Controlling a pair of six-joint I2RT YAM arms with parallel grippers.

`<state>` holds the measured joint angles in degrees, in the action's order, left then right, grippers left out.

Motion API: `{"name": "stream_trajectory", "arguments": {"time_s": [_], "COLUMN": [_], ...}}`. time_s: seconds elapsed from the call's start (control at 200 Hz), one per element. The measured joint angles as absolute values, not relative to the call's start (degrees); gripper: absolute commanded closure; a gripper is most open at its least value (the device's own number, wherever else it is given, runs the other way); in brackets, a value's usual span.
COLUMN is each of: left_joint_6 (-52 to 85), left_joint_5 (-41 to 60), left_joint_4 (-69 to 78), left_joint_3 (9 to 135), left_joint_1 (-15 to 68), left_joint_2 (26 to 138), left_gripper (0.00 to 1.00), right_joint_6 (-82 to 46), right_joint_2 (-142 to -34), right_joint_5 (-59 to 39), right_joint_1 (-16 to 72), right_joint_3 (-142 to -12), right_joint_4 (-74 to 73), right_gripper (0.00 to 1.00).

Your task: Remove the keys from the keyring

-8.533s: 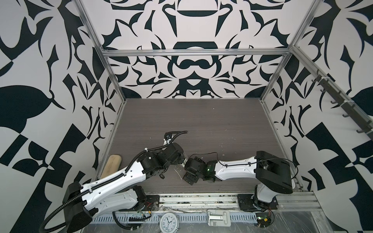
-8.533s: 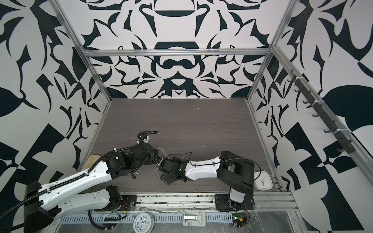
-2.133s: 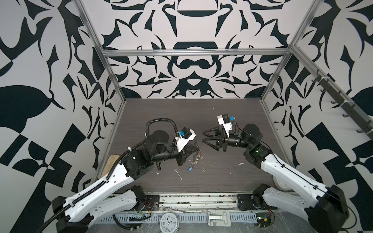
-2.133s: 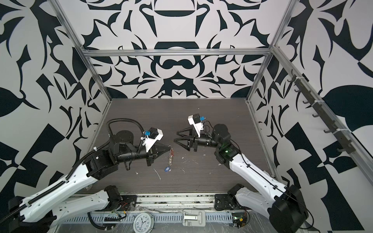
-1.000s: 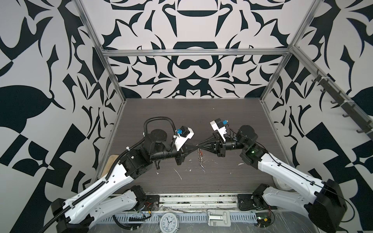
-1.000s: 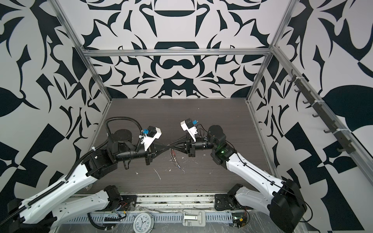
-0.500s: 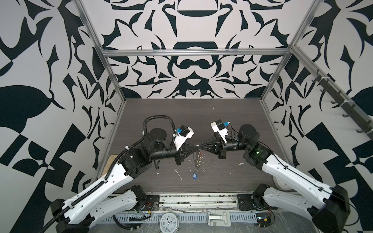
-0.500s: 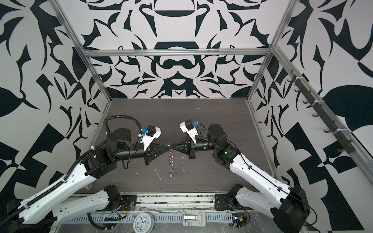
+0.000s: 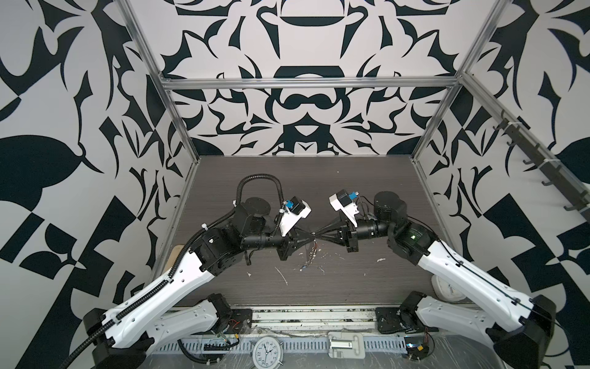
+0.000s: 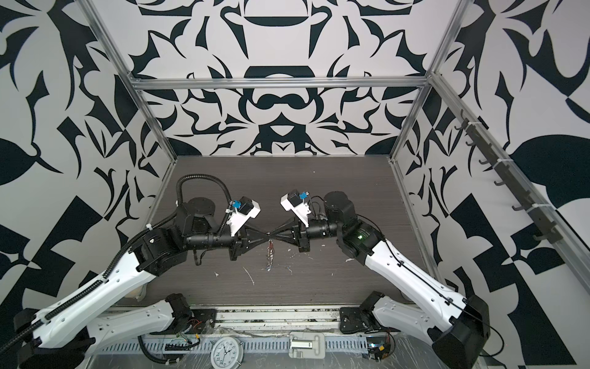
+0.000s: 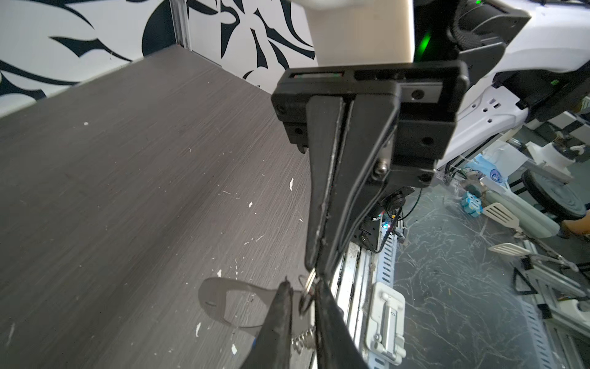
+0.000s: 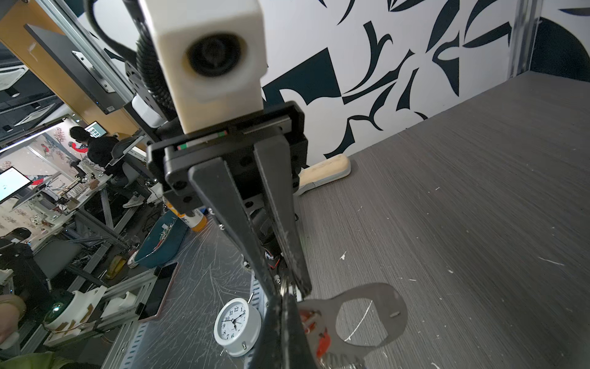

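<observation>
Right now my two arms meet tip to tip in the air over the middle of the bench (image 10: 319, 191), as both top views show. My right fingers (image 10: 277, 236) are pressed together and pinch a small ring at the top of the keyring (image 10: 270, 254), so the whole bunch hangs straight down beneath them. My left fingers (image 10: 263, 236) stand a little apart, one on either side of the top of the bunch. Another small ring sits in the gap between them, and I cannot tell whether either finger touches it. In the left wrist view the flat pale plate with its oblong slot hangs off the bench, and the keys (image 11: 301, 339) dangle just beside it, silvery and toothed. In the right wrist view a red tag (image 12: 323, 346) lies against the plate, partly hidden behind my own finger. A blue tag (image 10: 269, 269) shows as a speck at the bottom of the bunch. Whether that lowest end touches the bench I cannot tell. A beige wooden board (image 12: 322, 171) lies at the left edge of the bench, well apart.
</observation>
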<state>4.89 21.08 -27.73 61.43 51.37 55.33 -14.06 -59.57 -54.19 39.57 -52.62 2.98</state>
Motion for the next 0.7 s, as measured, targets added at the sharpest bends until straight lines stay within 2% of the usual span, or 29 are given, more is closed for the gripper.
{"name": "stream_trajectory", "arguments": {"time_s": [0.19,0.285,0.33,0.49,0.52,0.585,0.7], "left_joint_6": [4.3,4.3,4.2,4.1,4.1,4.1,4.6], "left_joint_5": [21.3,21.2,21.2,20.7,20.4,20.0,18.5], "left_joint_4": [-30.1,-31.5,-32.1,-32.9,-32.9,-32.1,-29.1], "left_joint_3": [62.6,63.4,63.7,64.2,64.2,63.7,60.5], "left_joint_1": [51.4,51.4,51.4,51.4,51.4,51.4,51.4], "left_joint_2": [56.0,56.3,56.3,56.3,56.2,55.8,53.0], "left_gripper": [0.89,0.90,1.00,1.00,1.00,1.00,1.00], "right_joint_6": [-12.1,-11.2,-10.8,-9.2,-9.1,-9.6,-10.9], "right_joint_2": [-60.3,-60.8,-61.1,-62.0,-62.0,-62.0,-61.5], "right_joint_5": [-53.8,-53.7,-53.7,-52.9,-52.6,-51.3,-48.8], "right_joint_1": [39.9,40.2,40.3,40.7,40.7,40.9,41.3], "right_joint_3": [-54.0,-54.8,-55.3,-56.6,-56.6,-56.6,-56.6], "right_joint_4": [6.4,7.9,8.6,10.0,10.1,9.9,8.2], "right_gripper": [1.00,1.00,1.00,1.00,0.92,0.68,0.56]}}
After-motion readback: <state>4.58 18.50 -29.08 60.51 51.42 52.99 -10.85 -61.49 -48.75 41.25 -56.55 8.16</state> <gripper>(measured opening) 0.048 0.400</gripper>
